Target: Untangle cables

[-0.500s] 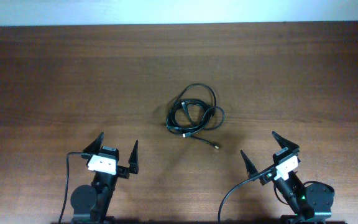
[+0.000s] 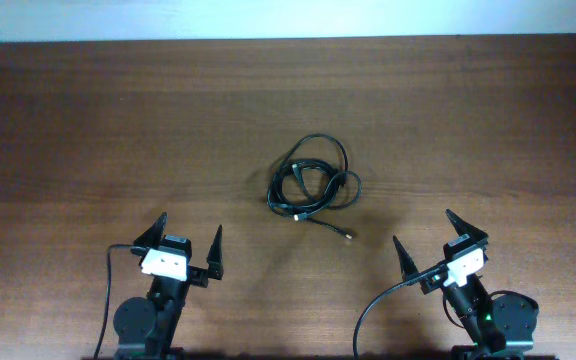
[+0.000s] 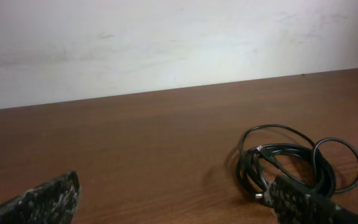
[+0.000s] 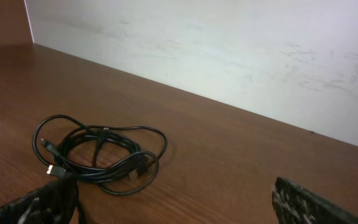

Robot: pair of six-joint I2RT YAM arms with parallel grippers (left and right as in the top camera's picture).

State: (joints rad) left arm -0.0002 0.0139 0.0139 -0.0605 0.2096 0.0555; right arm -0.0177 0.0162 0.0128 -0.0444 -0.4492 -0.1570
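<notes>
- The cables (image 2: 313,185) lie in one tangled coil near the middle of the tabletop (image 2: 88,130), ahead of both arms and well apart from them.
- The left pincer (image 2: 191,221) hangs with its fingers spread wide and nothing between them. The right pincer (image 2: 421,225) is likewise spread and empty.
- The step in hand looks like the first reach toward the bundle, with nothing yet pulled free.
- A gold-tipped plug (image 2: 350,237) trails out of the coil toward the right arm. That loose end seems the best first grasp, since it can probably be drawn away without tightening the loops.
- The left arm would do well to pin the coil's far side, so the bundle does not slide along.
- The cords are thin and lie flat on the wood, so come down low and close across one strand, not several.
- Pull slowly and outward; where the loops cross, I cannot tell which strand runs on top.
</notes>
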